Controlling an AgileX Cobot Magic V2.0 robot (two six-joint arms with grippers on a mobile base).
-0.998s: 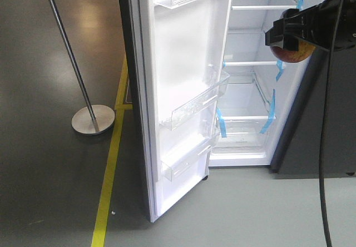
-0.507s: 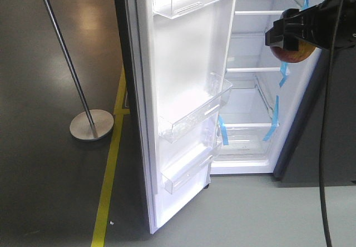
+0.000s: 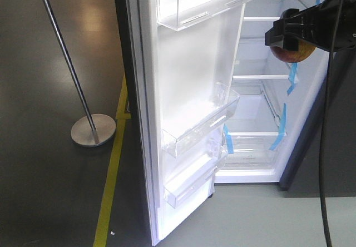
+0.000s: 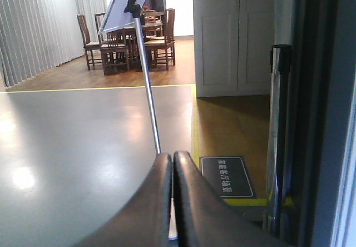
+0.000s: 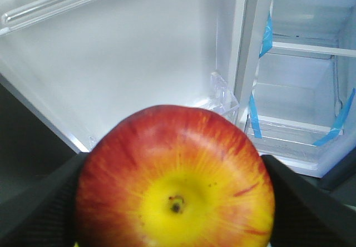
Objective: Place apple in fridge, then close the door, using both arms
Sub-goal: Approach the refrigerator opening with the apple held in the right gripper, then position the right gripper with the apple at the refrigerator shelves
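Filling the right wrist view, the apple (image 5: 175, 180) shows a dimple unseen frontally.

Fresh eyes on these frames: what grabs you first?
The red and yellow apple fills the right wrist view, clamped in the right gripper at the upper right of the front view, seen against the fridge and its white interior. The door stands wide open at centre, its clear bins empty. The left gripper is shut on nothing, facing a metal pole stand on the grey floor.

Glossy grey floor (image 4: 67, 147), yellow floor line (image 3: 108, 191), wooden chairs (image 4: 160, 42), perhaps vertical blinds (image 4: 33, 30)
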